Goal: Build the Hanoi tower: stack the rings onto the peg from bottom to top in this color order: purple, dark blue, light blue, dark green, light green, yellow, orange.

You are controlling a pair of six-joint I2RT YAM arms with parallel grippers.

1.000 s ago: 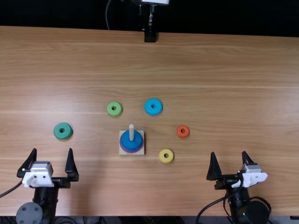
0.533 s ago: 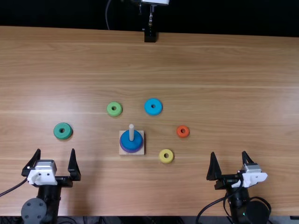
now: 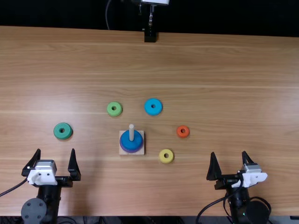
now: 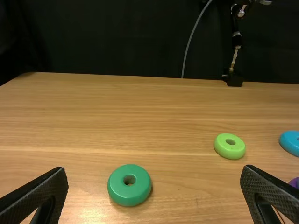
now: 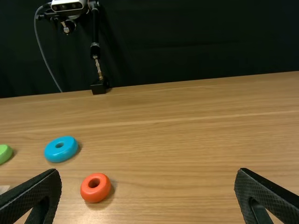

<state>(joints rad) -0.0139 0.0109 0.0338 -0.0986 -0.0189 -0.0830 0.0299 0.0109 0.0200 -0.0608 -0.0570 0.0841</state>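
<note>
Left gripper (image 3: 55,150) and right gripper (image 3: 229,153) are spread and empty; light blue ring (image 3: 147,107), beyond and right of peg (image 3: 131,134), should be pinched squarely, kept level and lowered only once centred above.

The wooden table (image 3: 215,84) carries a square base (image 3: 142,150) and five loose rings (image 3: 148,106) (all lying flat)

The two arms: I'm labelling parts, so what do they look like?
The left arm and right arm are black, with white brackets and black cables. The left tool and right tool have tapered black fingers with textured inner faces.
</note>
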